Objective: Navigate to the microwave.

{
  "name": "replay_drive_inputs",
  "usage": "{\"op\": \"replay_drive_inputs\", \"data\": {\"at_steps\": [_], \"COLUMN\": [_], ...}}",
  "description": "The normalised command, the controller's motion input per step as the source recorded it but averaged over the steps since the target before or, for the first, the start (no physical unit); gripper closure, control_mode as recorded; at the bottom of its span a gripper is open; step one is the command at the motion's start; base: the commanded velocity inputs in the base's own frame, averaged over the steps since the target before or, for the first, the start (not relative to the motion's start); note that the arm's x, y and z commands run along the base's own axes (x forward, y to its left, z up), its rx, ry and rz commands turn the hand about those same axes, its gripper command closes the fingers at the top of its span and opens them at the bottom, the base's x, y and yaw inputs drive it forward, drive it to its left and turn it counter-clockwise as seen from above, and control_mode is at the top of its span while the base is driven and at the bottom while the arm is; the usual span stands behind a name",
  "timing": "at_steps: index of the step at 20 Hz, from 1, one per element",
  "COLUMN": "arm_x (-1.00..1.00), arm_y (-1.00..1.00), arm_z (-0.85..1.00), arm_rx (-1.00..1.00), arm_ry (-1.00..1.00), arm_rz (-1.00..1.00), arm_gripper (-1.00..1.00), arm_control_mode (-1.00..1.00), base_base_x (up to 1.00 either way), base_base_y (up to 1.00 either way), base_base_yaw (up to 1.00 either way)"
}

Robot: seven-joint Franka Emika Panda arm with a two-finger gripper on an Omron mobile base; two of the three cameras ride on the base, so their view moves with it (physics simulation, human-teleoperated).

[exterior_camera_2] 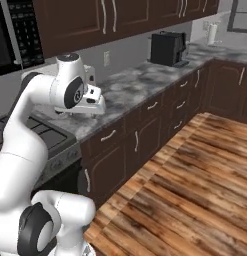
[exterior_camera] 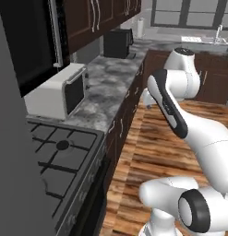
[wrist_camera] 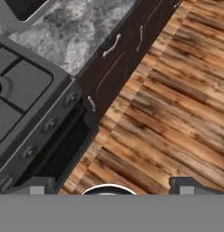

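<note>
Matt white toaster oven [exterior_camera: 55, 92] with dark glass door, mottled grey stone counter [exterior_camera: 111, 80], glossy wooden floor [exterior_camera_2: 195, 185].

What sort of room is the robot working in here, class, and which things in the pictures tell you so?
A home kitchen, rendered. A gas stove sits beside a marbled grey counter, which carries a toaster oven and a black box appliance. Dark wood cabinets run below and above.

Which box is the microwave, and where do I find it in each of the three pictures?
Left base view: the microwave is the black unit at the upper left, above the stove.
Right base view: the black unit with a keypad, top left.
Hand view: not in view.
Shared landmark: the stove, right below it.
</note>
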Motion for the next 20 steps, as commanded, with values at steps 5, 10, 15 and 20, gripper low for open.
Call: {"op": "replay_drive_inputs", "data": {"at_steps": [5,10,15,20], "arm_x": [0.0,0.0,0.0,0.0], "arm_y": [0.0,0.0,0.0,0.0], "arm_z": [0.0,0.0,0.0,0.0], "arm_rx": [0.0,0.0,0.0,0.0], "arm_ry": [0.0,0.0,0.0,0.0], "arm_rz": [0.0,0.0,0.0,0.0], "arm_gripper": [-1.0,-1.0,-1.0,-1.0], "arm_control_mode": [1.0,1.0,1.0,1.0], "base_base_x": [-0.18,-0.03,-0.03,0.06], "base_base_y": [0.68,0.21,0.03,-0.14], "base_base_yaw": [0.45,0.2,0.09,0.09]}}
